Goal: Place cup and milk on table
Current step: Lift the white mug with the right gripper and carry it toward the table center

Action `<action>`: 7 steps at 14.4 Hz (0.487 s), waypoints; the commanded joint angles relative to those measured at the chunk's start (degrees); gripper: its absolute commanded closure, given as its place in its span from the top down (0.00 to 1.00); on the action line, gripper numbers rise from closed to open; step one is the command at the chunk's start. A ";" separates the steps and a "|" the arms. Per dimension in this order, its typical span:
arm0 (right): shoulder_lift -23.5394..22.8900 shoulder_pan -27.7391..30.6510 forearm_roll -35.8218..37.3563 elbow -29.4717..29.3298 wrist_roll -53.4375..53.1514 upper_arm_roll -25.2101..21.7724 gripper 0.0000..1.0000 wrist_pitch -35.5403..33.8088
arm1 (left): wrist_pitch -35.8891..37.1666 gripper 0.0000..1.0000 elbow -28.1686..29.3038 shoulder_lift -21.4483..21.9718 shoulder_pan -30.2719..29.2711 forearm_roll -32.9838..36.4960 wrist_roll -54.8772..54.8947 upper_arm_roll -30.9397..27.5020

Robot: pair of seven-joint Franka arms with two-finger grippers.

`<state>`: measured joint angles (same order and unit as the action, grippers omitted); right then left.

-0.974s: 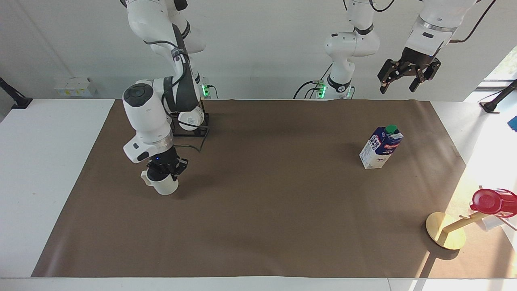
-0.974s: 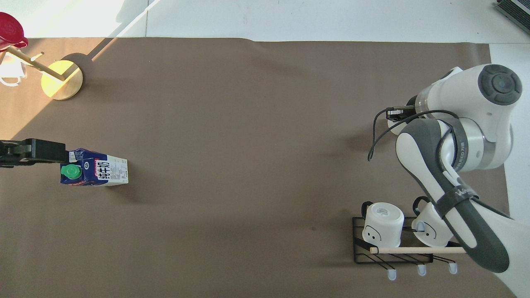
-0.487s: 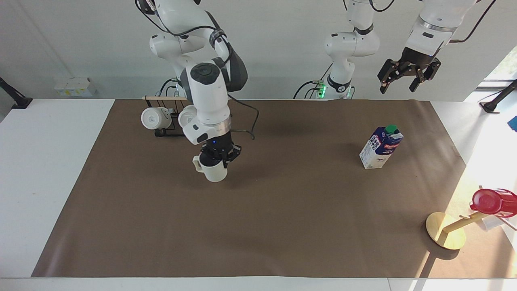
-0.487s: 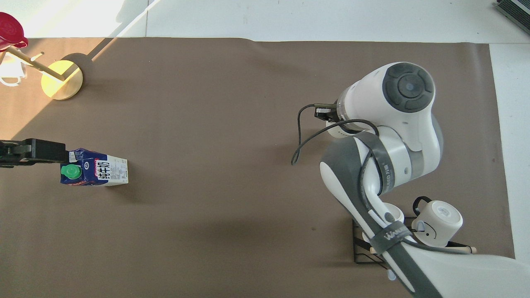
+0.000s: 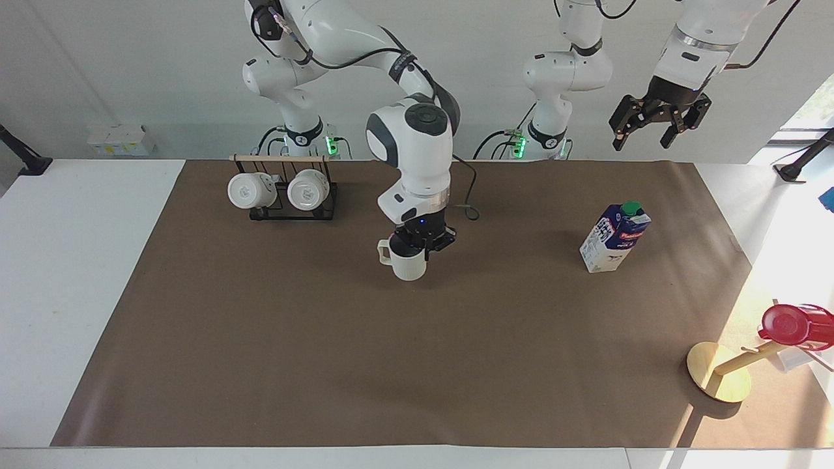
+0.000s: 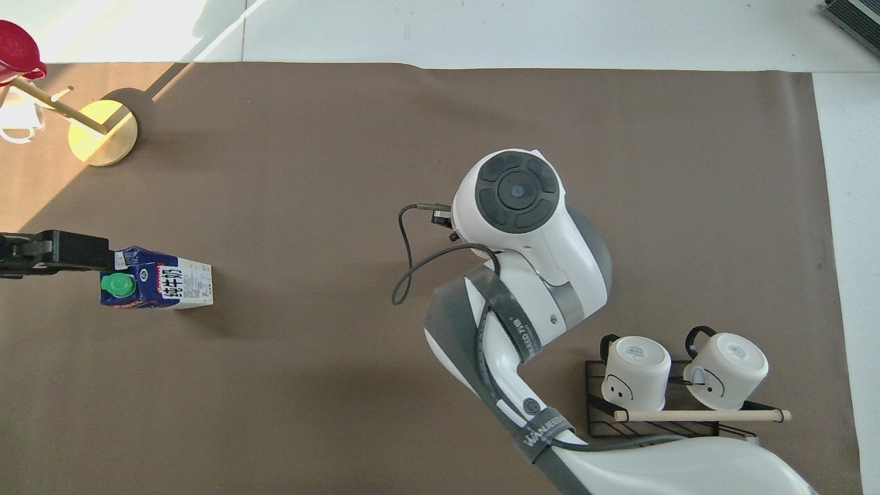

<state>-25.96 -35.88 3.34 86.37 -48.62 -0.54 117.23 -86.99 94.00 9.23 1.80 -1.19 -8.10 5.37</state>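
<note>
At frame centre, the cup (image 5: 408, 262) was held by the right gripper's (image 5: 422, 246) closed jaws; early release could tip it. The left gripper (image 5: 657, 124), upper right, was spread and empty.

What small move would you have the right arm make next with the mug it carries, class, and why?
Probably lower it straight down and only then release. The right gripper is shut on the cup, which hangs upright over bare mat on the table, seemingly just above it. The milk already stands on the mat toward the left arm's end; the left gripper waits open, raised.
</note>
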 commanded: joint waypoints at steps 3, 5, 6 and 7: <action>-5.94 -4.98 1.40 -5.86 -4.90 -0.34 0.00 -1.75 | 1.03 1.00 -0.66 0.09 -1.19 -0.39 -0.33 0.35; -8.04 -6.57 1.49 -7.87 -5.34 -0.34 0.00 -1.56 | 1.03 1.00 -0.75 0.18 -1.10 -0.39 -0.42 0.43; -8.57 -7.10 1.40 -8.84 -6.04 -0.17 0.00 -1.91 | 1.03 1.00 -0.66 0.26 -1.10 -0.39 0.01 0.44; -8.49 -7.36 1.40 -8.76 -6.48 -0.17 0.00 -2.09 | 1.03 1.00 -0.66 0.27 -1.01 -0.39 -0.07 0.44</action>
<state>-32.83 -42.64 3.59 80.94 -53.08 -0.61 116.84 -86.99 94.00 9.24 1.74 -1.19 -8.13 5.21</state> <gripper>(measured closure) 0.960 0.000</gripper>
